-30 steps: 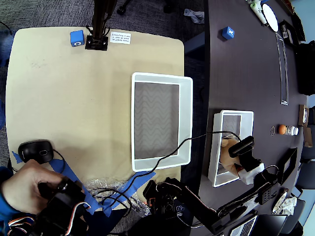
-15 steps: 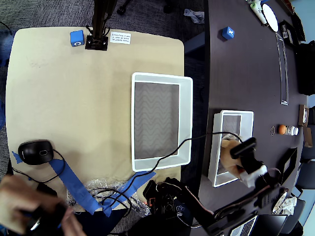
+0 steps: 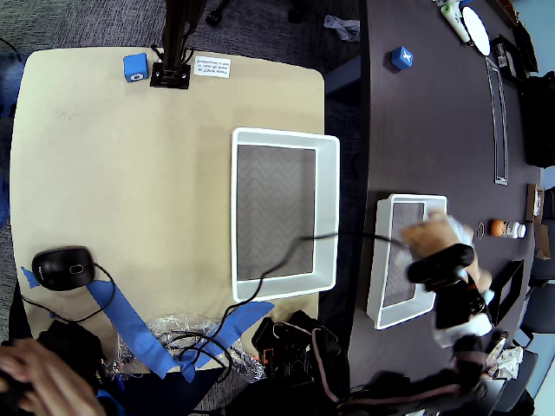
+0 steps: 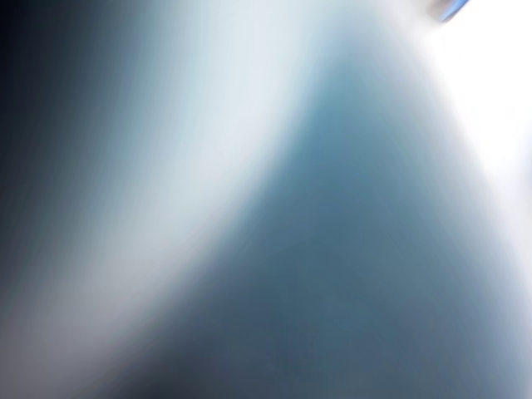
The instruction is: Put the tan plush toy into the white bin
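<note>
In the overhead view the tan plush toy (image 3: 431, 232) hangs blurred above the right rim of the smaller white bin (image 3: 380, 260) on the dark table. My gripper (image 3: 444, 260) is shut on the toy from below, with the black arm trailing to the bottom edge. The larger white bin (image 3: 328, 208), with a grey zigzag bottom, stands empty on the tan table to the left of the toy. The wrist view is a grey-blue motion blur with nothing recognisable.
A black cable (image 3: 290, 256) runs across the larger bin's lower right corner toward the arm. A black mouse (image 3: 61, 267), blue tape (image 3: 130, 334) and a blue cube (image 3: 135, 66) lie on the tan table. A second blue cube (image 3: 400, 58) and an orange-and-white bottle (image 3: 497, 227) sit on the dark table.
My gripper rose out of the smaller bin with the plush toy and swung right and up. The cable shifted with the arm.
</note>
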`<action>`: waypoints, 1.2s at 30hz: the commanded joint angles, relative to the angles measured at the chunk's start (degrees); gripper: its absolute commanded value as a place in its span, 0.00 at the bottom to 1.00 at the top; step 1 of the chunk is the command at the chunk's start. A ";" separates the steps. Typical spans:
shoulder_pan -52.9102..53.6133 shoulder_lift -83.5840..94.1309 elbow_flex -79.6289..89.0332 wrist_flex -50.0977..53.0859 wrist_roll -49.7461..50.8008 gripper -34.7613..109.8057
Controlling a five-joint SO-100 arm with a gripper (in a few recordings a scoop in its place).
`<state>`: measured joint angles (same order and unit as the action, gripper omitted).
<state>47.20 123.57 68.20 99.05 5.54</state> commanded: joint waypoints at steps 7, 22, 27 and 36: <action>-24.87 8.61 1.58 0.53 -8.17 0.24; -34.72 8.53 21.09 0.09 -10.20 0.24; -34.80 8.53 27.07 -0.35 -10.20 0.24; -36.65 9.14 37.18 -6.68 -10.20 0.24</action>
<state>12.22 129.90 103.97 94.31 -4.04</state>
